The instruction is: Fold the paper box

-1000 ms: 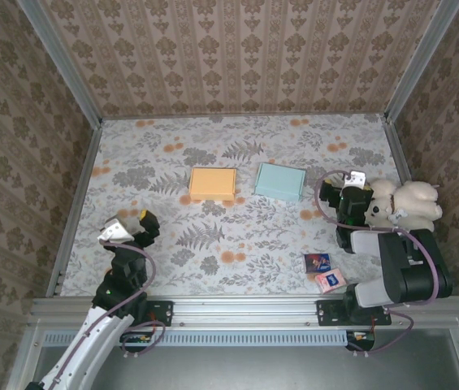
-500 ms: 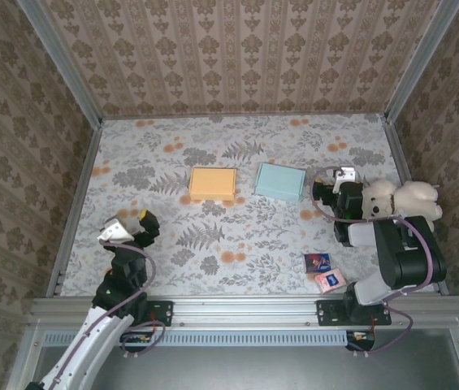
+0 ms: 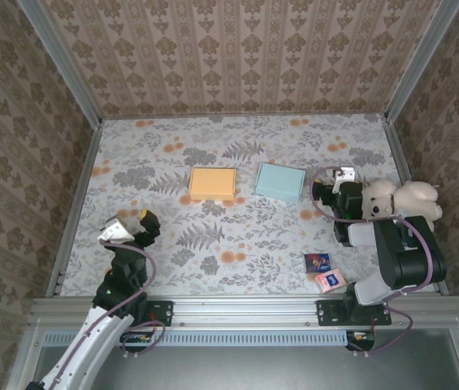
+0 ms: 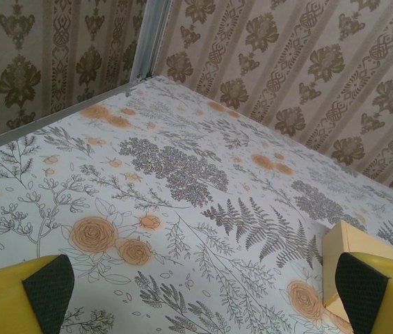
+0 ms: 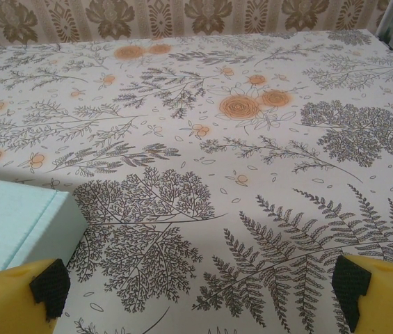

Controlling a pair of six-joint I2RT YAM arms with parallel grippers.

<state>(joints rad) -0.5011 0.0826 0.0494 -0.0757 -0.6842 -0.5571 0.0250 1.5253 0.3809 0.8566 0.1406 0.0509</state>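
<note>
The left gripper (image 4: 205, 284) and the right gripper (image 5: 201, 287) stand wide open and empty. The top view shows the whole orange box (image 3: 212, 184) at 11 o'clock and the blue box (image 3: 280, 180) at 1; the wrist views catch corners.

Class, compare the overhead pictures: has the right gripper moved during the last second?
Yes. In the overhead view the right gripper has shifted left, closer to the light blue box, which has stayed in place.
</note>
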